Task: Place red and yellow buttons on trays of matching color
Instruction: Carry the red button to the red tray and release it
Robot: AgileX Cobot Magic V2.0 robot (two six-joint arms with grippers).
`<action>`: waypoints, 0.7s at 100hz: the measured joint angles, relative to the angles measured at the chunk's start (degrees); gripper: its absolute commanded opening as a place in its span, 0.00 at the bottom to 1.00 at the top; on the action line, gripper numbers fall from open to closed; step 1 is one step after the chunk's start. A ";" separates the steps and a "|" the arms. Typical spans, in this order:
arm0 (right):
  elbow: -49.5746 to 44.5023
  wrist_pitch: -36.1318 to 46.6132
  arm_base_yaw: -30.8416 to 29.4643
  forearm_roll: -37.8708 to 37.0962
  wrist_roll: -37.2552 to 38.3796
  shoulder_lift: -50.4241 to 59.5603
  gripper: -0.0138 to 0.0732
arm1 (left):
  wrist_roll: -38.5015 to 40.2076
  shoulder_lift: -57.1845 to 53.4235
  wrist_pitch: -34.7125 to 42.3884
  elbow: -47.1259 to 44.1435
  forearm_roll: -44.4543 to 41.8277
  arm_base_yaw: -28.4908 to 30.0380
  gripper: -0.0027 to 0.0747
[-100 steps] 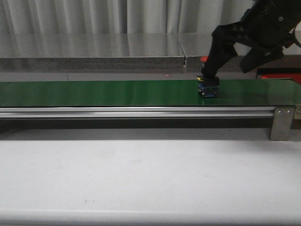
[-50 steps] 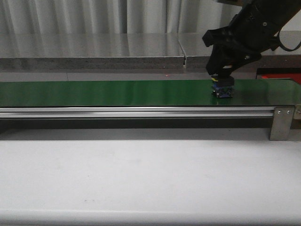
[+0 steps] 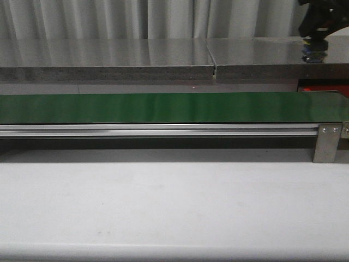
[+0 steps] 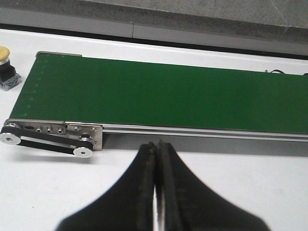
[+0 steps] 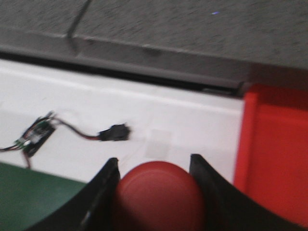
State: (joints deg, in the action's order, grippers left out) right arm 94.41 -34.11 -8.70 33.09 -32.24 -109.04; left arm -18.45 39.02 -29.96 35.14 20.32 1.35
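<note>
A round red button [image 5: 159,197] with a smooth domed top sits low in the middle of the right wrist view, a bit blurry. It is squeezed between two black fingers [image 5: 102,199], one on each side. In the front view it is a small dark lump [image 3: 314,53] high in the upper right corner, up in the air.

A flat bright red tray [image 5: 274,154] with a thin low edge fills the right side of the right wrist view. In the front view only a red strip [image 3: 326,88] shows at the right edge.

A yellow-topped button [image 4: 6,67] on a dark blue base stands upright at the upper left of the left wrist view.
</note>
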 measured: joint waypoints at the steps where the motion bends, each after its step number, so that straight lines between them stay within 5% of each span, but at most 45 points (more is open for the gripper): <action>1: 0.74 0.00 -0.30 0.00 0.00 -0.24 0.31 | 0.00 0.00 0.00 0.00 0.00 0.00 0.01; 28: 13.94 -0.53 -7.86 0.90 0.00 -11.72 0.31 | 0.00 0.00 0.00 0.00 0.00 0.00 0.01; 70: 21.42 -0.63 -8.38 1.36 0.12 -24.79 0.31 | 0.00 0.00 0.00 0.00 0.00 0.00 0.01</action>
State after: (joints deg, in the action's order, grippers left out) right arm 115.83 -34.74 -17.08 34.44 -32.12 -133.83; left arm -18.45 39.02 -29.96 35.14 20.32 1.35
